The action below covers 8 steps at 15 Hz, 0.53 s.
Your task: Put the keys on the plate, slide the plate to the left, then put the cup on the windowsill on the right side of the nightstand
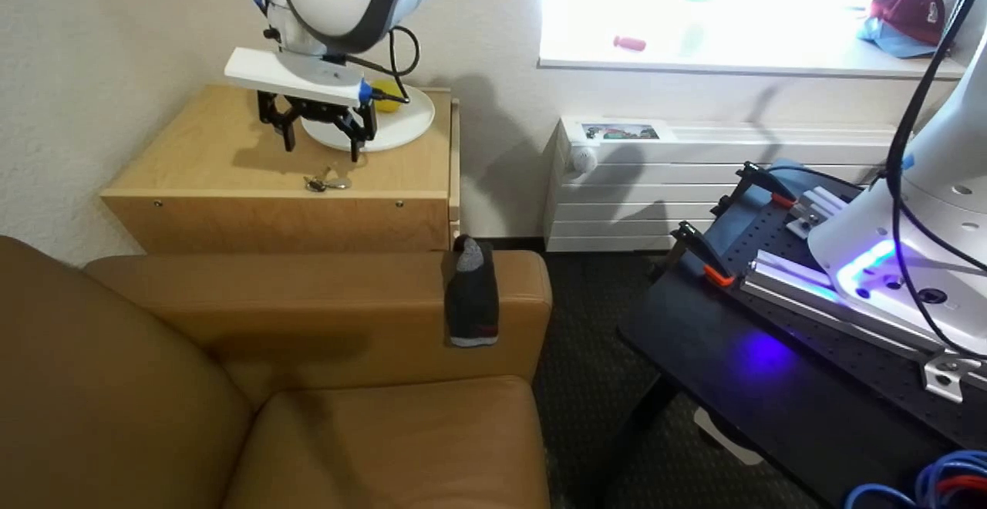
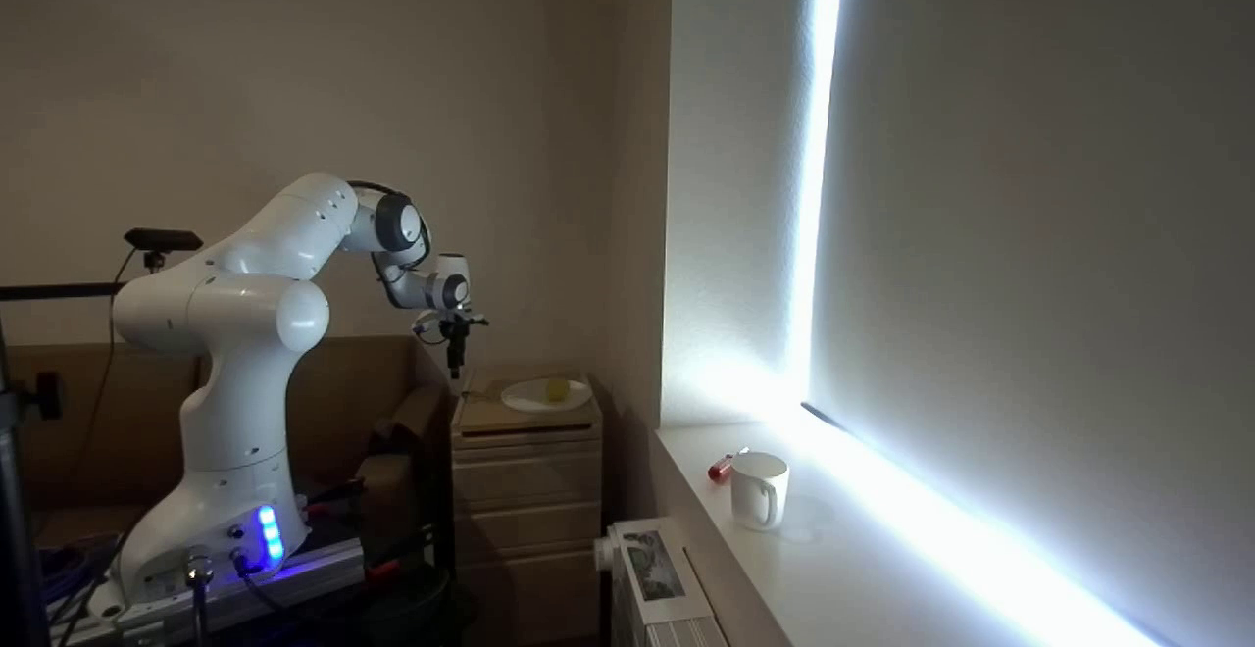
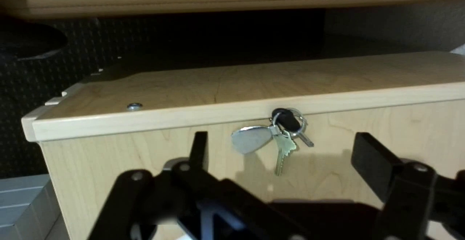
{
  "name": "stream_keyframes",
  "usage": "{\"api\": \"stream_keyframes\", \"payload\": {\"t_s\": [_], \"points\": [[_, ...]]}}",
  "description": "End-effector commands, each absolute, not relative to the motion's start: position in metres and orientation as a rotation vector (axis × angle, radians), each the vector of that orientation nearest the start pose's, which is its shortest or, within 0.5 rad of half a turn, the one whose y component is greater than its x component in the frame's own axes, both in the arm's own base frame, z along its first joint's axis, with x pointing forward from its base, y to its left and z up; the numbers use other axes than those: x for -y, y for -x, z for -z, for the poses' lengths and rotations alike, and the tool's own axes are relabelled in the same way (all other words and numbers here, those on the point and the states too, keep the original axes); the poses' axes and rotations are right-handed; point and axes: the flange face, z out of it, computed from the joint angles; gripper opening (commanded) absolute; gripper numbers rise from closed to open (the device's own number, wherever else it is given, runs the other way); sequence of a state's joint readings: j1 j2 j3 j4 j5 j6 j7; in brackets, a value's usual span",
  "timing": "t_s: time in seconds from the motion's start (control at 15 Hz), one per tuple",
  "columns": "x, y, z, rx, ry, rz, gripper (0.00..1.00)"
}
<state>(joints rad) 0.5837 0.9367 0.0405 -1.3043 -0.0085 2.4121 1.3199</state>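
Note:
Keys (image 1: 327, 184) with a silver fob lie near the sofa-side edge of the nightstand (image 1: 231, 173) top. In the wrist view the key bunch (image 3: 286, 146) shows between and beyond the fingertips. My gripper (image 1: 322, 152) hangs above the nightstand with its jaws wide apart and nothing between them. Behind it, partly covered by it, is the white plate (image 1: 410, 125), holding a yellow fruit (image 1: 387, 100). A white cup (image 2: 760, 492) stands upright on the windowsill (image 2: 833, 569).
The brown sofa (image 1: 324, 285) borders the nightstand, with a dark sock (image 1: 472, 301) on its armrest. A red object (image 2: 722, 469) lies beside the cup. Also on the sill is a cap (image 1: 908, 15). A radiator (image 1: 617, 193) sits below the window.

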Motion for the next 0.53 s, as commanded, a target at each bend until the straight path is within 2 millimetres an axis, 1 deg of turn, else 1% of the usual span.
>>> {"api": "stream_keyframes", "payload": {"t_s": [0.0, 0.13, 0.2, 0.27, 0.4, 0.47], "points": [[-0.442, -0.620, -0.167, -1.090, 2.812, 0.108, 1.00], [-0.447, -0.621, -0.155, -1.134, 2.771, 0.116, 1.00], [-0.442, -0.616, -0.162, -1.099, 2.797, 0.091, 1.00], [-0.442, -0.615, -0.158, -1.105, 2.797, 0.088, 1.00], [-0.443, -0.615, -0.157, -1.104, 2.797, 0.088, 1.00], [-0.442, -0.618, -0.154, -1.129, 2.794, 0.096, 1.00]]}}
